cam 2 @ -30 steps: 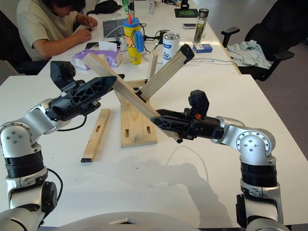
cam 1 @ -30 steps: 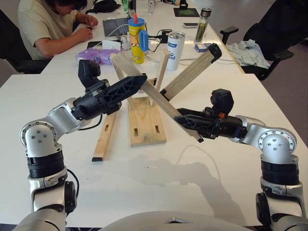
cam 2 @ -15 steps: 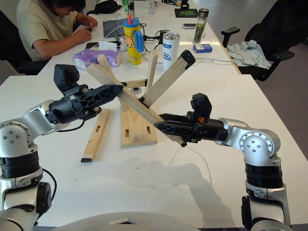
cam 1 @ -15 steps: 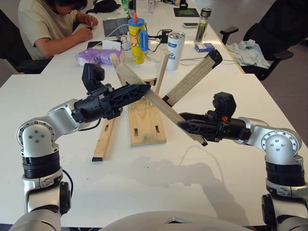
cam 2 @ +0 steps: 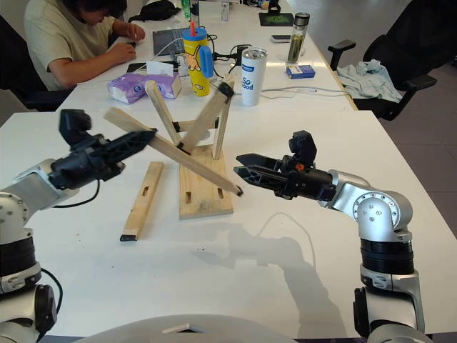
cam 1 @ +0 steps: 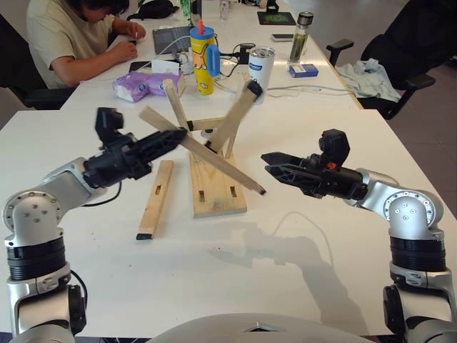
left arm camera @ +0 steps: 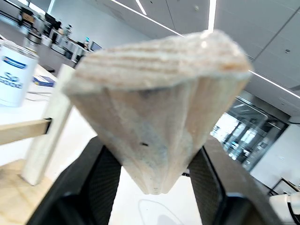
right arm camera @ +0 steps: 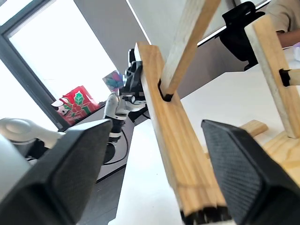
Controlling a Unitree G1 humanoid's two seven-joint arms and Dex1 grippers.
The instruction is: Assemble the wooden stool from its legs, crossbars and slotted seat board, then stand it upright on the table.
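Note:
My left gripper is shut on the upper part of a long wooden leg, which slants down to the right over the slotted seat board. One more wooden piece is joined to it, capped in black. The left wrist view has the leg's end between the dark fingers. My right gripper is open, just right of the leg's lower tip and apart from it. Its wrist view looks along the leg between spread fingers.
A loose slotted plank lies left of the seat board. Behind the assembly stand a yellow cup, a white tumbler and a tissue pack. A thin shadow curls on the table in front of the right arm.
My right gripper has let go of the leg's lower end and drawn back to the right. The left arm has swung left with the joined pieces, which now lean lower.

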